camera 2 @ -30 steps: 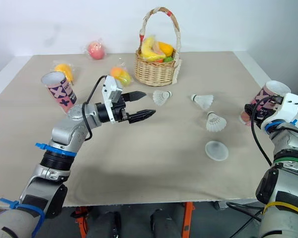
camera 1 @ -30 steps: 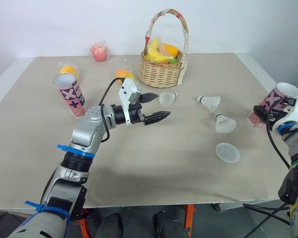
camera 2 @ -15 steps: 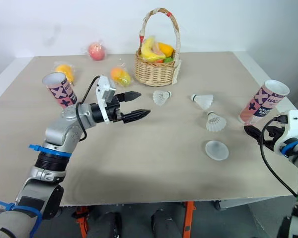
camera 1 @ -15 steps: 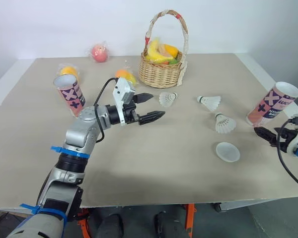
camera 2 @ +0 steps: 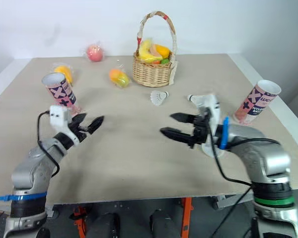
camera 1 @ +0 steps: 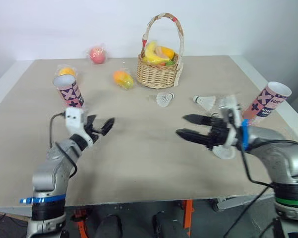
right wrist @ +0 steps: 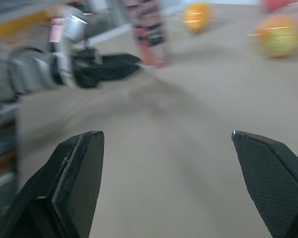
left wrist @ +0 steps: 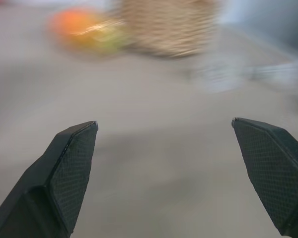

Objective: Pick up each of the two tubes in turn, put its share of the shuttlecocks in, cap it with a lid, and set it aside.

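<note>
Over the desk (camera 1: pixel 139 168), seen from the head, we find both grippers held above its bare middle with nothing in them. The left gripper (camera 1: pixel 103 127) has its fingers parted and points toward the right edge. The left tube (camera 1: pixel 69 92) stands upright, open end up, just beyond it toward the far left corner, not touching it. The right gripper (camera 1: pixel 181 125) is spread wide and points toward the left edge. The right tube (camera 1: pixel 266 103) stands open end up by the right edge, well apart from the fingertips and behind the wrist. One shuttlecock (camera 1: pixel 164 99) lies in front of the basket (camera 1: pixel 159 72), between the two grippers and nearer the far edge. Another lies just beyond the right wrist. The lid (camera 1: pixel 223 152) shows partly from under that wrist.

From the left wrist, we see the left gripper (left wrist: pixel 164 121) with its fingers far apart and only bare desk between them. The basket is a blur ahead, with an orange fruit (left wrist: pixel 79 27) beside it.

From the right wrist, the right gripper (right wrist: pixel 166 133) is likewise wide open and empty. The left gripper faces it across the desk, well apart, and the left tube stands upright just behind that gripper.
</note>
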Controlling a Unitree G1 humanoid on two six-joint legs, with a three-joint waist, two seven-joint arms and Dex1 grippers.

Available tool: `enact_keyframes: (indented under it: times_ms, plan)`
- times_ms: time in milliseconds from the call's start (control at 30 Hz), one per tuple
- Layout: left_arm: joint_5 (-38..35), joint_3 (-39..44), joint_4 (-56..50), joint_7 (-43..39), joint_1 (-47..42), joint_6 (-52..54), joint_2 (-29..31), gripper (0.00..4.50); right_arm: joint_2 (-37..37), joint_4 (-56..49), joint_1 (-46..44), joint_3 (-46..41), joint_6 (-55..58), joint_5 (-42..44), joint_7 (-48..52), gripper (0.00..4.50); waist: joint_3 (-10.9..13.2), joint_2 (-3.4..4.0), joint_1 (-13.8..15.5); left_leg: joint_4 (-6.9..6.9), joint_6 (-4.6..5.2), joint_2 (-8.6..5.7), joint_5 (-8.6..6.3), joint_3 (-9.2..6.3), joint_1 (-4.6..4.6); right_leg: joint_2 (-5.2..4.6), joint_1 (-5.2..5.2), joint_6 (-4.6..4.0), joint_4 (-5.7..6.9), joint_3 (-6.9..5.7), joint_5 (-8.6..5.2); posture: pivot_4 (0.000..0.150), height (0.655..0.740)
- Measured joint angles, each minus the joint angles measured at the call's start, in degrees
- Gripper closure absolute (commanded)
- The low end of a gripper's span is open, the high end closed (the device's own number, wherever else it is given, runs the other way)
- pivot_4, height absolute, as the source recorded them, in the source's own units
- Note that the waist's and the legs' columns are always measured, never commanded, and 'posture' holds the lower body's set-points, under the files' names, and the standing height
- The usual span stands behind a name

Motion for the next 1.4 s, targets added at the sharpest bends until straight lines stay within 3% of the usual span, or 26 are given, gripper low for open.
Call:
enact_keyframes:
  times_ms: [200, 700, 1400]
  plan:
    - [2.92, 3.31, 2.2, 6.25, -0.14, -4.67, -0.58, 0.0, 2.85, 2.74, -2.42, 4.69, -4.27, -4.85, -0.16, 0.11, -0.02, -0.09, 1.28, 0.02, -0.01, -0.01, -0.01, -0.03, -0.13, -0.01, -0.04, -0.04, -0.07, -0.09, 0.01, 0.15, 0.74]
    - [10.08, 2.45, 23.96, 6.7, -8.28, -17.13, 4.53, 0.0, 3.92, 2.35, -0.96, 5.34, -6.13, -7.07, -1.99, 0.11, 0.02, -0.19, 1.22, 0.0, -0.02, -0.01, -0.01, -0.04, -0.23, -0.02, -0.12, -0.12, -0.08, -0.12, 0.05, 0.15, 0.74]
    - [15.97, -1.98, 64.45, -2.3, -31.91, -36.73, 10.97, 0.0, 3.19, -2.27, 1.35, 3.28, -4.45, -6.38, -5.1, 0.11, 0.1, -0.39, 1.19, -0.08, -0.03, -0.04, -0.03, -0.05, -0.41, -0.03, -0.28, -0.12, -0.13, -0.16, 0.05, 0.15, 0.74]
